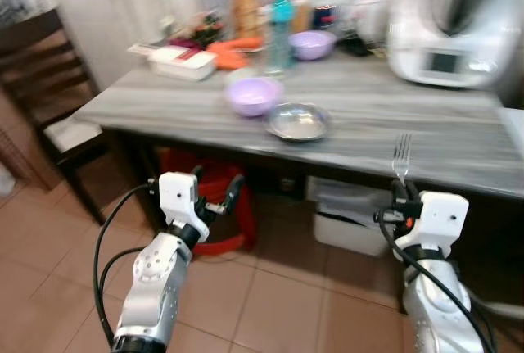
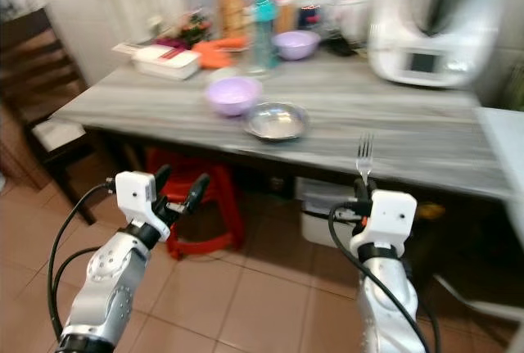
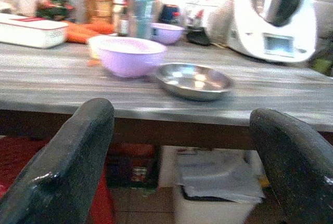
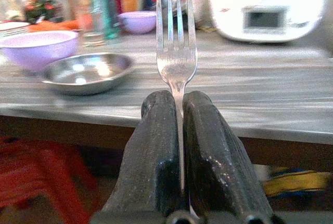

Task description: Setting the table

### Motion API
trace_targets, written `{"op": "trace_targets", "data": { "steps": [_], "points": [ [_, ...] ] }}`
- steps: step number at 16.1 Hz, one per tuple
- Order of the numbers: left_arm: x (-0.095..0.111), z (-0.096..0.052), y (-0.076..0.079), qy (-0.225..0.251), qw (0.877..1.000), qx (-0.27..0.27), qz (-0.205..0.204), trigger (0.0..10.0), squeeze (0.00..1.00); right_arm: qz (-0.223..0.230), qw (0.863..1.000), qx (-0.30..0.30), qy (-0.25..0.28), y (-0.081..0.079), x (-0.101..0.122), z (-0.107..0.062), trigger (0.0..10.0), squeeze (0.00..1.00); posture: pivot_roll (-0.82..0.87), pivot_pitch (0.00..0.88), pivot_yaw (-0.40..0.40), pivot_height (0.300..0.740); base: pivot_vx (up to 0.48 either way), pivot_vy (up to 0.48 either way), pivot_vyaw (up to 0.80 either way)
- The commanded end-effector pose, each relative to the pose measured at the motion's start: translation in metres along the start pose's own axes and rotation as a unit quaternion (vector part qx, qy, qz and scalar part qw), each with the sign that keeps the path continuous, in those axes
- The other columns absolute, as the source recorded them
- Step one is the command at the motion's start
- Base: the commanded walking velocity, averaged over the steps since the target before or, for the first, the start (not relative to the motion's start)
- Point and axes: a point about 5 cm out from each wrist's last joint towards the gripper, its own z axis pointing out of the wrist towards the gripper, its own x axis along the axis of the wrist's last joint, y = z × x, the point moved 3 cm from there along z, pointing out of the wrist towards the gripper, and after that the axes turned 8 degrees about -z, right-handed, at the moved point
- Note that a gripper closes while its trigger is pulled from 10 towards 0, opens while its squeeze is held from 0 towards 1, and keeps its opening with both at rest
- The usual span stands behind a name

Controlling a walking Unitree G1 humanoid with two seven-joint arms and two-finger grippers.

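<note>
The right gripper (image 2: 362, 192) had its fingers clamped on an upright fork (image 4: 176, 52) just short of the table (image 1: 426, 136) edge, the left gripper (image 1: 214, 197) gaped empty below it, so beside the steel bowl (image 1: 298, 120) nothing seemed laid yet

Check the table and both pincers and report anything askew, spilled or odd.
Nothing stands out. The right pincer grips a fork upright, tines up, short of the table edge. The left pincer is open and holds nothing. The steel bowl and the lilac bowl sit upright, close together. No spill shows.
</note>
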Motion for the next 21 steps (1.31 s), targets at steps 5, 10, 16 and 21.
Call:
{"op": "trace_targets", "data": {
  "steps": [5, 10, 16, 21],
  "points": [
    [0.002, 0.002, -0.001, -0.004, 1.000, -0.003, 0.004, 10.0, 0.00, 0.009, 1.000, 0.005, 0.006, -0.005, 0.003, 0.001, 10.0, 0.00, -0.01, 0.000, 0.038, 0.740, 0.480, 0.000, 0.00],
    [0.000, 0.001, -0.001, -0.011, 1.000, -0.008, 0.000, 10.0, 0.00, 0.023, 1.000, -0.005, 0.002, -0.006, 0.002, 0.001, 10.0, 0.00, -0.01, 0.000, 0.043, 0.740, 0.331, 0.000, 0.00],
    [-0.007, -0.006, 0.011, -0.033, 0.998, -0.058, 0.012, 10.0, 0.00, 0.041, 0.999, -0.024, -0.021, -0.002, -0.005, 0.003, 10.0, 0.00, -0.01, 0.000, 0.035, 0.740, 0.000, 0.000, 0.00],
    [-0.006, -0.018, 0.024, -0.069, 0.987, -0.142, 0.001, 10.0, 0.00, 0.051, 0.995, -0.053, -0.063, 0.007, -0.018, 0.009, 10.0, 0.00, -0.01, 0.000, 0.019, 0.740, 0.000, 0.000, 0.00]
  ]
}}
